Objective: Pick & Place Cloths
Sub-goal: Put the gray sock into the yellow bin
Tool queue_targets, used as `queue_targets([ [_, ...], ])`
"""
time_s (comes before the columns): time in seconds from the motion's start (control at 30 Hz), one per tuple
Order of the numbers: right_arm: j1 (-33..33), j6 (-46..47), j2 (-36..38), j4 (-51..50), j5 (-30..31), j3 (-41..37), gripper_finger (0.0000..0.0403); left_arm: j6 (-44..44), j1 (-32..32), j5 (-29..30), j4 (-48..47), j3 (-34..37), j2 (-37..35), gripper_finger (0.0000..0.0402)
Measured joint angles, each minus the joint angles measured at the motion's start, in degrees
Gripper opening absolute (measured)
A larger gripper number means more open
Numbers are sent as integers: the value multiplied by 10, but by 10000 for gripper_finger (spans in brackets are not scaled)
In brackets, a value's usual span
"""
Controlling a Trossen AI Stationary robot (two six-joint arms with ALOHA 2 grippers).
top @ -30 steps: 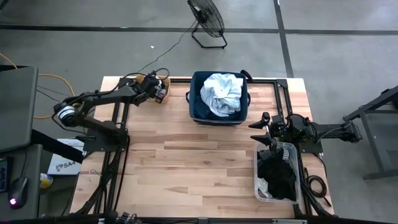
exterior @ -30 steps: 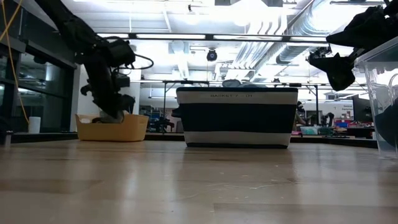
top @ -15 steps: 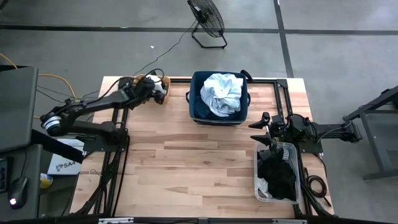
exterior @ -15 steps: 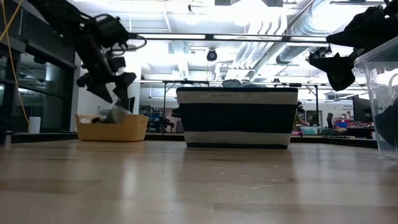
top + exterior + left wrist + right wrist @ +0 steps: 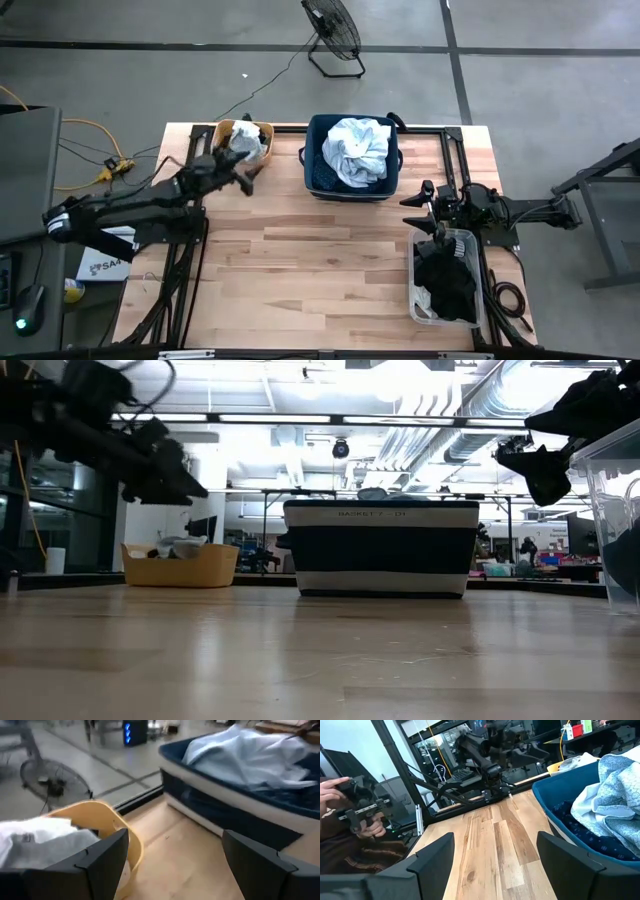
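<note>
Wooden plank desk [image 5: 300, 260] seen from above, with a dark metal frame along its edges. Three containers stand directly on it. An orange plastic tub [image 5: 232, 130] sits at the far left corner and holds small white cloths [image 5: 247, 145]. A navy square fabric bin [image 5: 318, 172], at the middle of the far edge, holds a pale blue-white shirt [image 5: 358, 150] over a dark-blue patterned shirt [image 5: 325, 178]. A clear plastic box [image 5: 420, 275], near the right edge, holds black cloths [image 5: 447, 283]. Tub and bin stand apart; the box lies well apart from the tub.
</note>
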State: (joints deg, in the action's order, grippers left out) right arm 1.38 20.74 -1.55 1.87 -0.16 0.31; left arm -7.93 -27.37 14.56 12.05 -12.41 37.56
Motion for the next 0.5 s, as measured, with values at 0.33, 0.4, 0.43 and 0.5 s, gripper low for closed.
queue_targets([
  [0.33,0,0,0,0,0,0,275,-83,-38,130,-111,10,-44,295],
  [0.4,0,0,0,0,0,0,275,-92,-52,130,-113,10,-35,281],
  [0.43,0,0,0,0,0,0,275,-95,-59,130,-114,10,-29,272],
  [0.5,0,0,0,0,0,0,275,-103,-70,130,-112,10,-12,251],
])
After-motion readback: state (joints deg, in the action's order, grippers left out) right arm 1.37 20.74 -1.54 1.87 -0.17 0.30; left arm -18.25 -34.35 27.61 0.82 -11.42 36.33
